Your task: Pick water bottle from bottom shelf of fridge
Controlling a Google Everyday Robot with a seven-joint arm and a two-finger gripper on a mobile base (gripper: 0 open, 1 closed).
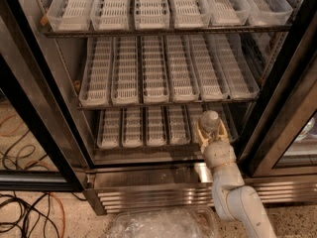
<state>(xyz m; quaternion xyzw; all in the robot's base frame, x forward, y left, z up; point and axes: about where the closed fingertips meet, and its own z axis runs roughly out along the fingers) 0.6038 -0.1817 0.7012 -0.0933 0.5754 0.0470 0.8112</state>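
Note:
The fridge (148, 178) stands open in front of me with three wire racks of white lane trays. The water bottle (209, 120), seen from above by its white cap, is held just above the front right of the bottom shelf (143, 128). My gripper (210, 133) reaches in from the lower right. Its yellowish fingers (200, 131) sit on either side of the bottle, closed around it just below the cap. The bottle's body is mostly hidden by the gripper.
The middle rack (163, 73) and top rack (168, 9) hang above the bottle. Black-edged doors stand at the left (34, 118) and right (285, 108). The louvred grille (158, 195) is below. Cables (25, 217) and a clear plastic sheet (158, 224) lie on the floor.

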